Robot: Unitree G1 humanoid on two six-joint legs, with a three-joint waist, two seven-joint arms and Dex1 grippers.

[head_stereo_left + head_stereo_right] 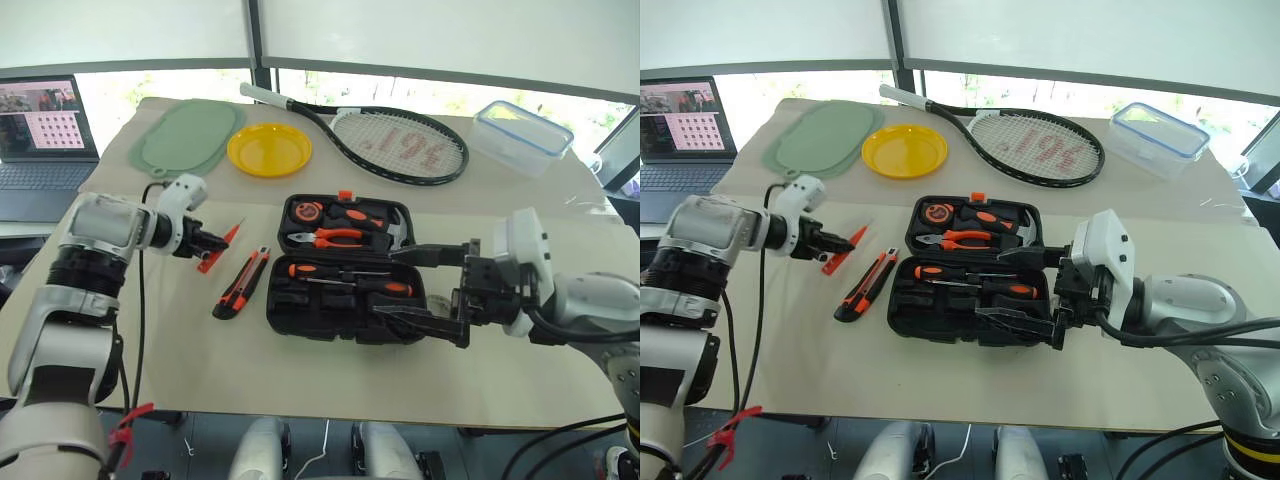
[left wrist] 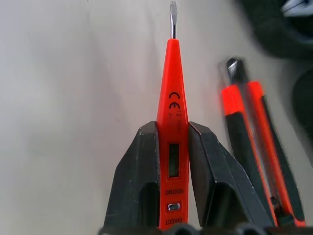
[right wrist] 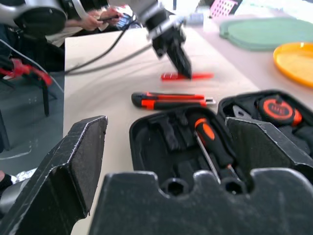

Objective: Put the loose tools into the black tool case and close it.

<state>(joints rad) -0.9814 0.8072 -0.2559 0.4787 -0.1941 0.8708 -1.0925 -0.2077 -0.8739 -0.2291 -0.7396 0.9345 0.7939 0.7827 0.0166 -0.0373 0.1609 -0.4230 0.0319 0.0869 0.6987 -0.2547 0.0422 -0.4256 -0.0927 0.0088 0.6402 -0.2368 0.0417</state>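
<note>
Orange plastic, the tester screwdriver (image 2: pixel 172 127) is pinched between the left gripper (image 1: pixel 212 243) fingers, just left of the black tool case (image 1: pixel 345 270); its long axis runs up and away from the gripper, metal tip leading. The left wrist view shows its small window and printed marks, with the utility knife (image 1: pixel 241 283) just beside it; the head views show that knife lying lengthwise between the tester and the case. Two screwdrivers (image 1: pixel 350 277) lie crosswise in the open case. The left arm reaches in bent, gripper angled down toward the case. The right gripper (image 1: pixel 430 290) hovers over the case's right end, jaws spread wide and empty.
</note>
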